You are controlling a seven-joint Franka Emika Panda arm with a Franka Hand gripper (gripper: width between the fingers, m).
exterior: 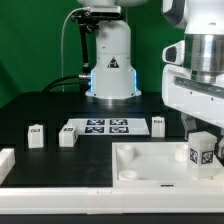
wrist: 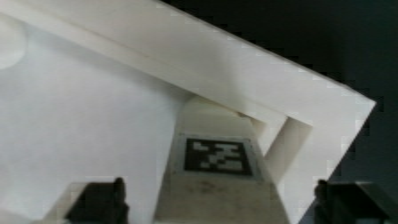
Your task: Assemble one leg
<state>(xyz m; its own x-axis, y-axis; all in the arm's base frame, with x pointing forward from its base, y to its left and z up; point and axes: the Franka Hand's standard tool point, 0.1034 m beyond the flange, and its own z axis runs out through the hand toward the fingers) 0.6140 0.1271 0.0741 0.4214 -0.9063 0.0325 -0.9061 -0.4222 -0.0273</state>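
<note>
A leg, a small white block with a black-and-white tag, stands upright at a corner of the large white square panel on the exterior view's right. My gripper hangs just above it. In the wrist view the leg sits between my two dark fingers, with a gap on each side, so the gripper is open around it and not touching it. The panel's raised rim runs behind the leg.
Three more small tagged legs are on the black table: two at the exterior view's left and one by the marker board. A white part lies at the left edge. The arm's base stands behind.
</note>
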